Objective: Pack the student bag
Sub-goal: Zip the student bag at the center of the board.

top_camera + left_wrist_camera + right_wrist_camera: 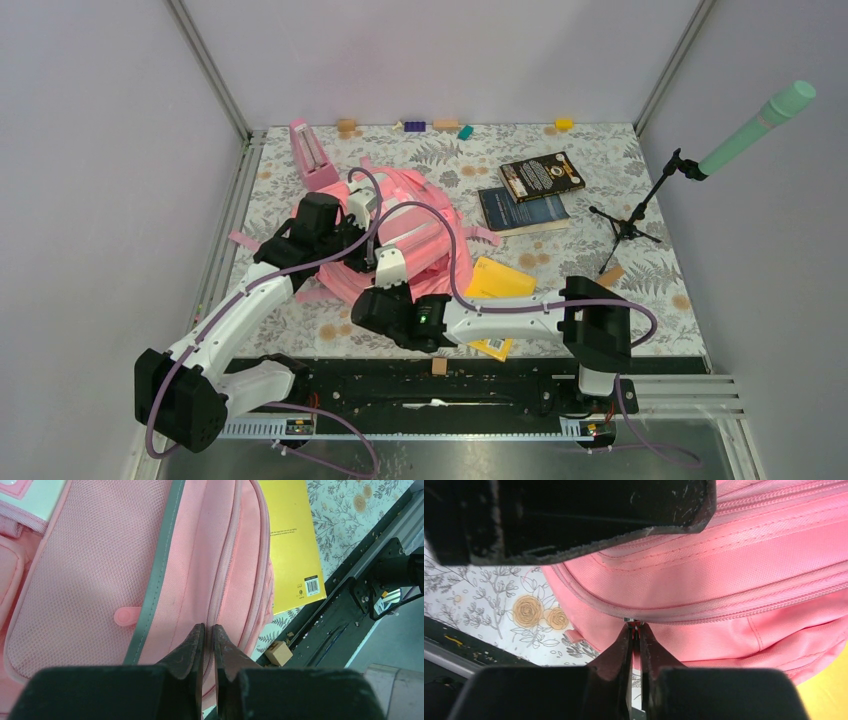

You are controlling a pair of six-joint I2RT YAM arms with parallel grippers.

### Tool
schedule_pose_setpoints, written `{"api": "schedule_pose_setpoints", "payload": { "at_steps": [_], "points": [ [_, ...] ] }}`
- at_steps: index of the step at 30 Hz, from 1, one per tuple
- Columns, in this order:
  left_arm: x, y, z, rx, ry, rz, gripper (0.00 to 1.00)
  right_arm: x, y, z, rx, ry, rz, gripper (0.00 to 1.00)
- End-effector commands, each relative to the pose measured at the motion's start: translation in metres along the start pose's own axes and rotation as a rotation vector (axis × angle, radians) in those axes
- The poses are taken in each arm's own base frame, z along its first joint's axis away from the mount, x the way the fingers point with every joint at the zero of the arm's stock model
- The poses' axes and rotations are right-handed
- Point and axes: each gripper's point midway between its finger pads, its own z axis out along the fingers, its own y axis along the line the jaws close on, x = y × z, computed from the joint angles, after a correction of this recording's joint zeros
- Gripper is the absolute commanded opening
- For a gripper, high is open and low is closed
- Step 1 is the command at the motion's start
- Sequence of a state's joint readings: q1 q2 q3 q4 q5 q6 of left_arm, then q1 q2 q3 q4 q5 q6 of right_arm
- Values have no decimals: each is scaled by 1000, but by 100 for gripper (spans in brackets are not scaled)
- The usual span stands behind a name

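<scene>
The pink student bag [415, 225] lies on the floral table, left of centre. My left gripper [372, 255] is over its near side; in the left wrist view it [208, 627] is shut on a fold of bag fabric [190, 555] beside the zip seam, right of the grey reflective strip [157, 570]. My right gripper [383, 292] is at the bag's near edge; in the right wrist view it [634, 626] is shut on the small metal zip pull [633, 622] of the bag [734, 575]. The zip line looks closed there.
A yellow book [497, 285] lies right of the bag, partly under my right arm, and shows in the left wrist view [292, 545]. Two dark books [541, 175] [522, 210], a pink metronome [313, 155], a mic stand [630, 220], back-edge blocks and a wooden cube [438, 367].
</scene>
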State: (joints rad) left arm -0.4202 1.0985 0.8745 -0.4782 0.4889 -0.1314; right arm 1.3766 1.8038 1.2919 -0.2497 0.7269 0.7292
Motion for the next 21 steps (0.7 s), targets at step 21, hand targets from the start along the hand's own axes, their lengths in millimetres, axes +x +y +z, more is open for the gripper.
{"api": "schedule_pose_setpoints", "payload": {
  "at_steps": [21],
  "points": [
    [-25,-5,-9,-17,-96,60,0,-27,-47,-9,-35,-20,-26,0]
  ]
}}
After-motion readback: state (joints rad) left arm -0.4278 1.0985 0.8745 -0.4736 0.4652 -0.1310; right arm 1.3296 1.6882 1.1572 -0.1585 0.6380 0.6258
